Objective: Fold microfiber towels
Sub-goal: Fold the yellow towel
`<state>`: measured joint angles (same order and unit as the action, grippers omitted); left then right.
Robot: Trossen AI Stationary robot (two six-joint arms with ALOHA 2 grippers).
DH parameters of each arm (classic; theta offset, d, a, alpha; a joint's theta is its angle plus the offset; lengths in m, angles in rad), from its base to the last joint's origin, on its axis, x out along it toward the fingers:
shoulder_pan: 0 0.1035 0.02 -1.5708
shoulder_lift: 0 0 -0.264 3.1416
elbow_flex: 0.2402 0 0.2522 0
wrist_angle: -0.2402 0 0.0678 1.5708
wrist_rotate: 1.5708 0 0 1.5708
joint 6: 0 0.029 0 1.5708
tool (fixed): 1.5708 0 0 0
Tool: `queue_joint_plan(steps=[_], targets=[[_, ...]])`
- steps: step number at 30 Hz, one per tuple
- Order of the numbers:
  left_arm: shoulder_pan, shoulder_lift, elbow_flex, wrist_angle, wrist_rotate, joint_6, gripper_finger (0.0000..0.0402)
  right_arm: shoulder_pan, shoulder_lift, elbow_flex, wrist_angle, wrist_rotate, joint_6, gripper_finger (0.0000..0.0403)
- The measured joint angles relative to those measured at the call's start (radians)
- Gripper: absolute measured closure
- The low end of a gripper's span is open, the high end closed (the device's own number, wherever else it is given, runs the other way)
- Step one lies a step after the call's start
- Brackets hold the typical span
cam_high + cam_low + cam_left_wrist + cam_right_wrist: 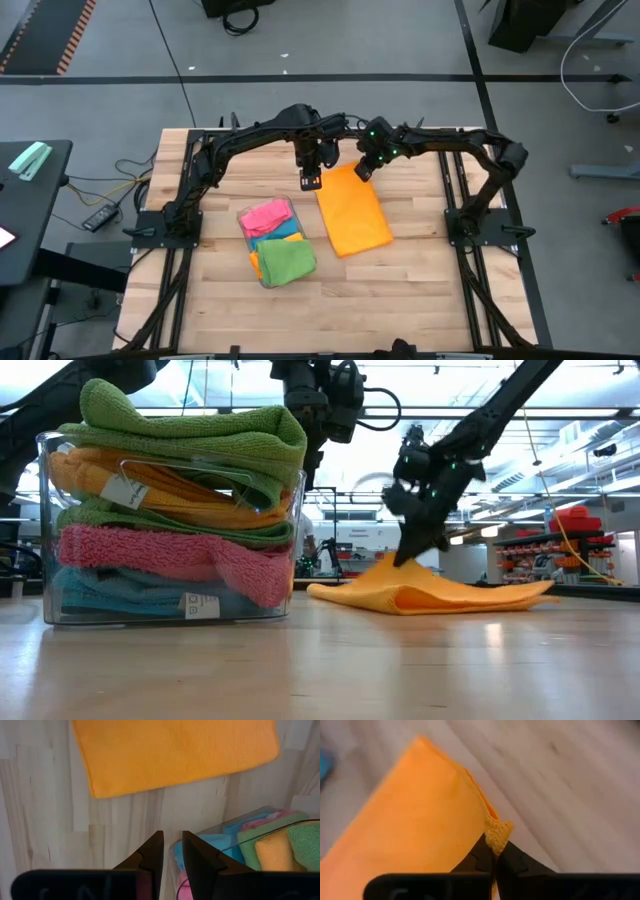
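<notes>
Centrally, we see the orange towel lying folded on the wooden table, its far corner pinched by our right gripper, fingers clamped on the hem. Our left gripper, narrowly parted and empty, hovers beside the clear tray stacked with folded towels.

Pale wooden table with two items resting on it: an orange towel lying folded near the middle toward the far edge, and a clear plastic tray of stacked towels beside it, toward the left edge.
</notes>
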<state>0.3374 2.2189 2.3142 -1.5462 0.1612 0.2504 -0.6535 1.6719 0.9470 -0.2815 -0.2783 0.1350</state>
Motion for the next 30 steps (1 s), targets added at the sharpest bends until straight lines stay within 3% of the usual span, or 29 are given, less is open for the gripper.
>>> queue_joint_plan(steps=[7, 22, 27, 30], targets=[[0.001, 0.000, -0.009, 0.072, 0.001, -0.018, 0.0308, 0.000, -0.100, 0.001, -0.036, -0.004, -0.172, 0.0396], [0.139, 0.002, -0.428, 0.622, 0.036, -0.158, 0.0210, 0.030, -0.110, 0.001, -0.122, 0.001, -0.207, 0.0397], [0.151, 0.002, -0.481, 0.706, 0.034, -0.165, 0.0179, 0.047, -0.110, 0.001, -0.122, 0.001, -0.207, 0.0397], [0.145, 0.002, -0.501, 0.777, -0.034, -0.196, 0.0172, 0.048, -0.111, 0.001, -0.121, 0.001, -0.208, 0.0397]])
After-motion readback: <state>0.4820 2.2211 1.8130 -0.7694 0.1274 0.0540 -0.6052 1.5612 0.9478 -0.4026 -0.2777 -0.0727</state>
